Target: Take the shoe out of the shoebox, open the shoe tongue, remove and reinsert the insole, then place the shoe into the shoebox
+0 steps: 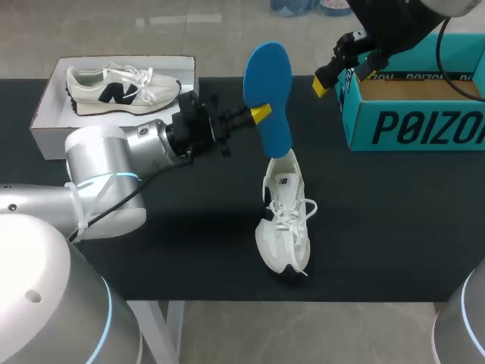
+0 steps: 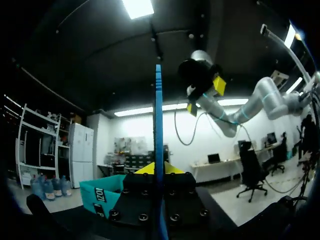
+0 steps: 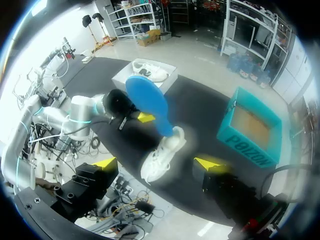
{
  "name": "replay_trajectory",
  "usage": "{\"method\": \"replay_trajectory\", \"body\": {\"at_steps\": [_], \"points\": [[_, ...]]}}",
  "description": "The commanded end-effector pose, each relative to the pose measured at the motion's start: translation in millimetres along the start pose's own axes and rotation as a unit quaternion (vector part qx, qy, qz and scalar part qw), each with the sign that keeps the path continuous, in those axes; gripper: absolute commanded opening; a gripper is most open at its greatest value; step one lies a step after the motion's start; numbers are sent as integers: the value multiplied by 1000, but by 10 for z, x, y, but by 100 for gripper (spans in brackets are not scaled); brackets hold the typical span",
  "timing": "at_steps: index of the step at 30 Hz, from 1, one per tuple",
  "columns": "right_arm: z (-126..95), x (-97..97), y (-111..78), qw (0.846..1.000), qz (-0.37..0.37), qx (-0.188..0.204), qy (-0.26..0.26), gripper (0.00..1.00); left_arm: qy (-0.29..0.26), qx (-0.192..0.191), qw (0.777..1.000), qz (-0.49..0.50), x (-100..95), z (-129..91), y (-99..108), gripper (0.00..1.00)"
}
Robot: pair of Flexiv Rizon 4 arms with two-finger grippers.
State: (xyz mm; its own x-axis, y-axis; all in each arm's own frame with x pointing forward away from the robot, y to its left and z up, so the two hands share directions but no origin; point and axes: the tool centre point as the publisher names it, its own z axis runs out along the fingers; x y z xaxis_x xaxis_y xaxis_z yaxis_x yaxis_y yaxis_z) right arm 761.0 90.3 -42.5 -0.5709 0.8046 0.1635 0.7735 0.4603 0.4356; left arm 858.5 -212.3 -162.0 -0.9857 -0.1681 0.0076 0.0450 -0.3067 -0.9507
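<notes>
Left end effector [image 1: 261, 114] holds insole [image 1: 270, 76] upright above shoe [image 1: 285, 227].

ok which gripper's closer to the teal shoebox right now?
Right. The right gripper hangs raised beside the teal shoebox's end facing mid-table, jaws open. The left gripper is farther off over mid-table, shut on the blue insole just over the white shoe.

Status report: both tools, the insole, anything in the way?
Left tool shut on blue insole, lower end at opening of white shoe. Right tool open, empty, above teal shoebox. Nothing seen in the way.
</notes>
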Motion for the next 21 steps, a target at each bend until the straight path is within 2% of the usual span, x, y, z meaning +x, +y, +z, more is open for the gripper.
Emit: {"method": "replay_trajectory", "body": {"at_steps": [1, 10, 16, 21], "points": [[14, -2, 19, 1000, 0, 2, 0, 100, -84, -45, 949, -299, 55, 15, -123, 0], [14, -2, 19, 1000, 0, 2, 0, 100, -66, -75, 897, -430, 144, -3, -79, 0], [14, -2, 19, 1000, 0, 2, 0, 100, -37, -105, 876, -469, 152, -109, -28, 0], [14, -2, 19, 1000, 0, 2, 0, 100, -15, -110, 862, -494, 160, -187, 15, 0]]}}
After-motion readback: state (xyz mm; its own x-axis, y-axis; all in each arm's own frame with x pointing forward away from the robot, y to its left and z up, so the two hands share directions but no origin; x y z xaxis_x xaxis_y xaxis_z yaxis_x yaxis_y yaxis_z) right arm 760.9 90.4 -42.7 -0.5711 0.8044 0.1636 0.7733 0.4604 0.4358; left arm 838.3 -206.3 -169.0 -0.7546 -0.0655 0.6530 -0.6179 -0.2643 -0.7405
